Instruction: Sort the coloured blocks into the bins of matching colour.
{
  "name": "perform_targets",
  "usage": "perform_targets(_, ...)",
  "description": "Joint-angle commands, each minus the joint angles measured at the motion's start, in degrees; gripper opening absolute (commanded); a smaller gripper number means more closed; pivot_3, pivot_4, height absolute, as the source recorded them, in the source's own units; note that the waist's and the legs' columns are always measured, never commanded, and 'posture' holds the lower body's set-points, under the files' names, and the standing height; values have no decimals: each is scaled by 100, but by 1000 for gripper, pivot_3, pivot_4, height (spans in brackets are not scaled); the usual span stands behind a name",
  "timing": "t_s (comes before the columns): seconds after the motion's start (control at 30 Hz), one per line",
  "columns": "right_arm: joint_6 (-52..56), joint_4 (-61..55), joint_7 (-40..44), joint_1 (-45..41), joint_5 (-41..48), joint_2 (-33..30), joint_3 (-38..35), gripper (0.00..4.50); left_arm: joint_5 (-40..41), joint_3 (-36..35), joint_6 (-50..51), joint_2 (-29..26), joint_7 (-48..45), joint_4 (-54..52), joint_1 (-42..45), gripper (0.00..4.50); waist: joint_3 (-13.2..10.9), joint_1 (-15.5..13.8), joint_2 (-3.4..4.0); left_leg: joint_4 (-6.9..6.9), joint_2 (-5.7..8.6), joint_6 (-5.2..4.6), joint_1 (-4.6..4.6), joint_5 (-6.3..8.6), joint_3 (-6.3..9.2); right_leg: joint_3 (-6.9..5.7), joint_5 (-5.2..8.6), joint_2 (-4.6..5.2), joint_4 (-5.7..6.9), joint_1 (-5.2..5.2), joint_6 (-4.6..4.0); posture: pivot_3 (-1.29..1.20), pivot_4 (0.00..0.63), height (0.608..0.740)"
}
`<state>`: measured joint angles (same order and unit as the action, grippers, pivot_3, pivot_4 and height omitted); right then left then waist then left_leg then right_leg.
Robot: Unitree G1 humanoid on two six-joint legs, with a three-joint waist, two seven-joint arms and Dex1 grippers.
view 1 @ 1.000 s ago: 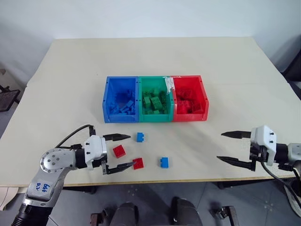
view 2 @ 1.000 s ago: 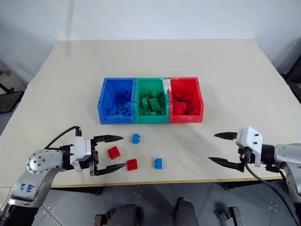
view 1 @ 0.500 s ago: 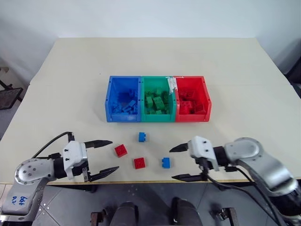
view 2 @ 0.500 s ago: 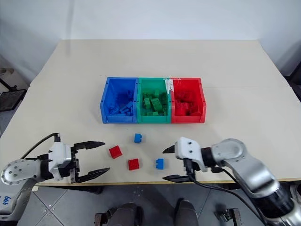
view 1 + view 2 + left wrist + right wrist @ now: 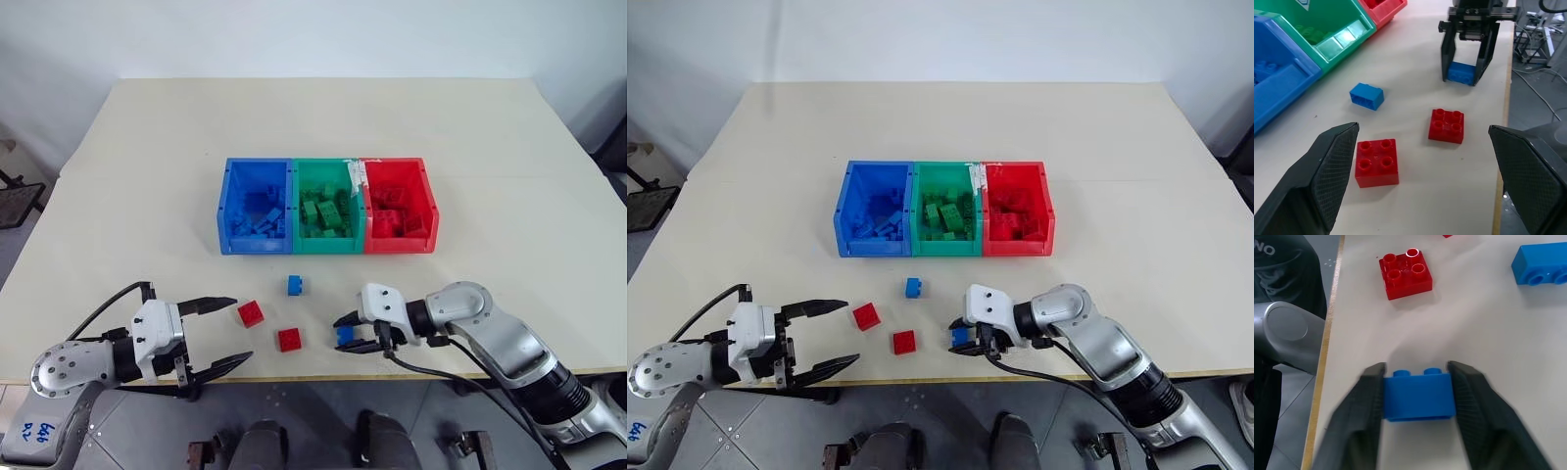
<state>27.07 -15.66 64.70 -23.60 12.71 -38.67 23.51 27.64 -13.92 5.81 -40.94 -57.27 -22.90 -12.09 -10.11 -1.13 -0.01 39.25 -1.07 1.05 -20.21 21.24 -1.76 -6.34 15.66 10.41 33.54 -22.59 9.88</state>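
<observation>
One blue block sits between the fingers of the right claw, which has closed on its short ends at the counter's near edge. The blue bin lies farther back and to the left, so the lift must travel that way over another blue block. Two red blocks lie just ahead of the left claw, spread wide and empty.
</observation>
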Motion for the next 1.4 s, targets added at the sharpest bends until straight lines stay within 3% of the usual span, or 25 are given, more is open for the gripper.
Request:
perform_targets(0.03, -161, -56, 89, -218, 106, 9, -259, 1451, 80, -96, -73, 120, 144, -215, -32, 4500, 0, 1, 0, 0, 0, 0, 0, 0, 0, 0, 0, 0, 0, 0, 0, 0, 150, 740)
perform_targets(0.17, 314, -7, -111, -735, 615, 539, -567, 1451, 176, -343, -9, 261, 416, -242, -106, 4500, 0, 16, -1, 0, 0, 0, 1, 0, 0, 0, 0, 0, 2, 0, 0, 0, 150, 740)
perform_targets(0.3, 912, 751, -896, -2193, 831, 1954, -754, 1451, 305, -1019, -8, 596, 823, -253, -692, 4500, -3, 269, 5, -3, -11, 4, 3, -1, -8, 2, -3, -3, 23, -17, -7, 0, 150, 740)
perform_targets(0.47, 49, 2781, -1804, -3503, 98, 3143, -697, 1451, 600, -1330, 136, 848, 959, -452, -1225, 4500, -1, 292, 3, -11, -18, 17, 4, 6, 6, -20, -3, -8, 39, -23, -7, 0, 150, 740)
perform_targets(0.6, -702, 4374, -2052, -4198, -221, 3681, -801, 1451, 609, -1399, 111, 968, 1102, -517, -1316, 4500, 0, 290, 1, -10, -16, 17, -2, 7, 8, -29, -3, -7, 34, -23, -7, 0, 150, 740)
perform_targets(0.63, -783, 4658, -2064, -4309, -208, 3780, -871, 2208, 599, -1394, 103, 985, 1114, -527, -1327, 4500, 0, 300, 1, -10, -16, 17, -2, 7, 8, -29, -3, -7, 35, -23, -6, 0, 150, 740)
perform_targets(0.73, -1040, 5067, -1930, -4465, -299, 3837, -897, 3077, 540, -1330, 104, 1022, 1171, -589, -1339, 4500, 0, 322, 2, -12, -17, 17, -1, 7, 8, -29, -3, -8, 35, -23, -7, 0, 150, 740)
perform_targets(0.87, -1187, 4894, -1658, -4385, -269, 3668, -1021, 4475, 526, -1272, 254, 965, 1256, -594, -1302, 4500, -1, 354, 3, -12, -17, 17, -2, 7, 8, -30, -3, -8, 33, -24, -7, 0, 150, 740)
perform_targets(0.93, -1299, 4583, -1371, -4211, -195, 3493, -1041, 4475, 555, -1238, 436, 877, 1284, -584, -1284, 4500, -1, 359, 3, -13, -18, 17, -1, 7, 8, -30, -3, -8, 33, -23, -6, 0, 150, 740)
perform_targets(1.13, -1869, 2392, 359, -2583, 643, 2114, -1400, 4475, 405, -1182, 450, 582, 1144, -223, -749, 4500, 1, 255, -1, -11, -17, 17, -4, 10, 14, -34, -4, -7, 26, -17, -5, 0, 150, 740)
perform_targets(1.23, -1487, 1514, 775, -1758, 1255, 1388, -1812, 4475, 332, -1375, 287, 224, 785, 180, -617, 4500, -2, 269, 3, -12, -17, 17, -3, 10, 9, -36, -4, -7, 22, -16, -5, 0, 150, 740)
perform_targets(1.4, -1869, 842, 1482, -179, 1263, 37, -2215, 4475, 327, -1416, 167, -494, -21, 840, -310, 4500, -3, 264, 5, -15, -20, 15, 2, 11, -6, -33, -3, -8, 15, -18, -7, 0, 150, 740)
